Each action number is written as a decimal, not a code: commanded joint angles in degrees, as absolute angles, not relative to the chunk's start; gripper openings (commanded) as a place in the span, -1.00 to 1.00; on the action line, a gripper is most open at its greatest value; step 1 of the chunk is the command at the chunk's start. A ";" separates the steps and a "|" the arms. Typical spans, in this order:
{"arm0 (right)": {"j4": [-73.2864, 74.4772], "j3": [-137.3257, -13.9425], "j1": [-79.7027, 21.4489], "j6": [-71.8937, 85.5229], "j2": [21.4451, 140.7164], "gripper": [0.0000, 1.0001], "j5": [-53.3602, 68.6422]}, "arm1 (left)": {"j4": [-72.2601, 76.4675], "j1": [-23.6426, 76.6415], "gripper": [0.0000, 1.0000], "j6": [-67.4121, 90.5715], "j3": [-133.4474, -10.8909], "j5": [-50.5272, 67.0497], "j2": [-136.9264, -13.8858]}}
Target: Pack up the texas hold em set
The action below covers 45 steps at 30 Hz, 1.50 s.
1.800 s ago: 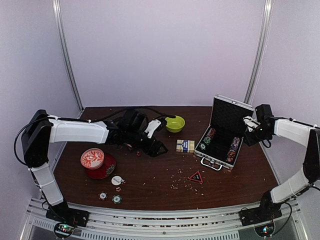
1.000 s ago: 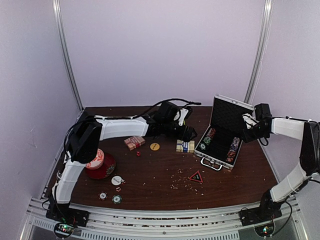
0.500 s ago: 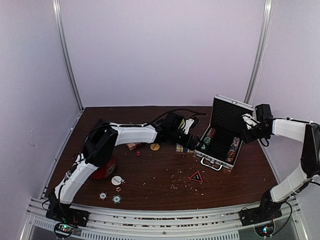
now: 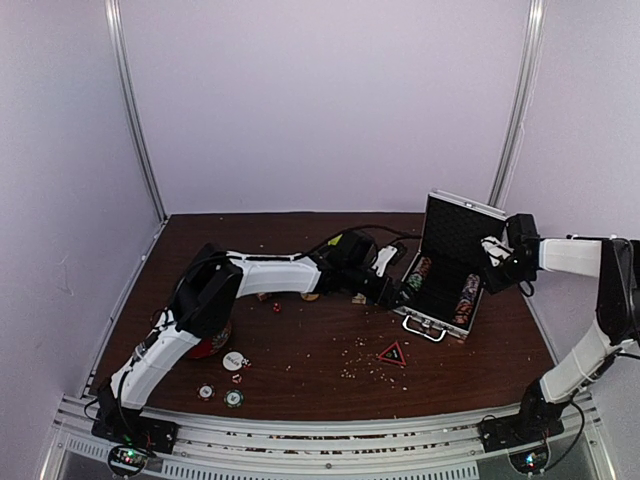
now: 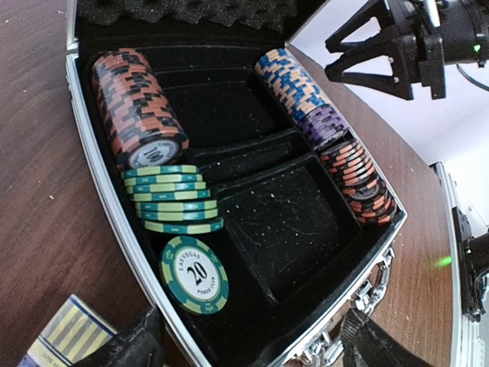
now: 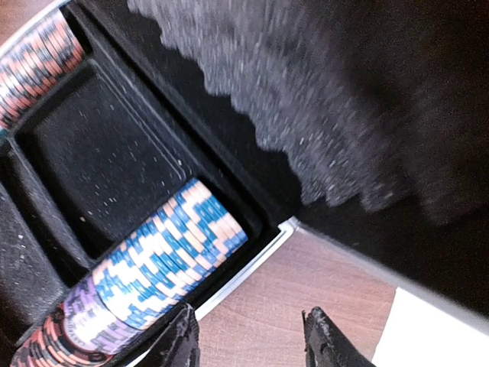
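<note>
Texas hold em set, partly packed. Silver case (image 4: 440, 285) stands open toward the right edge of the brown surface (image 4: 300, 345), with its foam-lined lid (image 4: 462, 228) raised on the far side.

Contents of the black tray, per the left wrist view:
- a long row of orange-and-black chips (image 5: 137, 115) on the left;
- a short row of green chips (image 5: 173, 200) just in front of it;
- a single green chip marked 20 (image 5: 194, 274) lying flat at the front;
- on the right, one row running blue (image 5: 293, 80), purple (image 5: 324, 125), then orange (image 5: 359, 183).

The middle compartments (image 5: 286, 229) show bare black lining.

Loose items:
- card deck (image 5: 67, 342) with a striped face, on the surface just outside the case's left wall;
- small red die (image 4: 276, 307), mid-surface;
- white round button (image 4: 233, 361), grey chip (image 4: 206, 392) and dark green chip (image 4: 234, 398), toward the near edge, left of centre;
- red triangular marker (image 4: 392, 353), in front of the case, among scattered crumbs (image 4: 360, 372).

Red tin (image 4: 214, 340), toward the left edge, is mostly hidden by the left arm.

Left pincer (image 5: 252, 350): released, fingers wide apart at the case's front rim, gripping nothing. Right pincer (image 6: 248, 340): released, fingers parted beside the lid at the case's right rear. Contact with the case cannot be told.
</note>
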<state>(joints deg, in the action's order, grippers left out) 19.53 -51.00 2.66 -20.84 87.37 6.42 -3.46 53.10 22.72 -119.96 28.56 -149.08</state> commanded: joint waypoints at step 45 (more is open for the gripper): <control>21.26 -53.77 2.88 -25.18 97.12 -0.52 -1.24 | -3.03 57.61 0.55 17.45 -114.18 32.19 -143.68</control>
<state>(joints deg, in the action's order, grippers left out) 21.06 -51.70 3.88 -24.82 95.22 -3.25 -4.36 56.21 19.75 -115.52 29.61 -147.50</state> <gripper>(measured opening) 0.247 0.774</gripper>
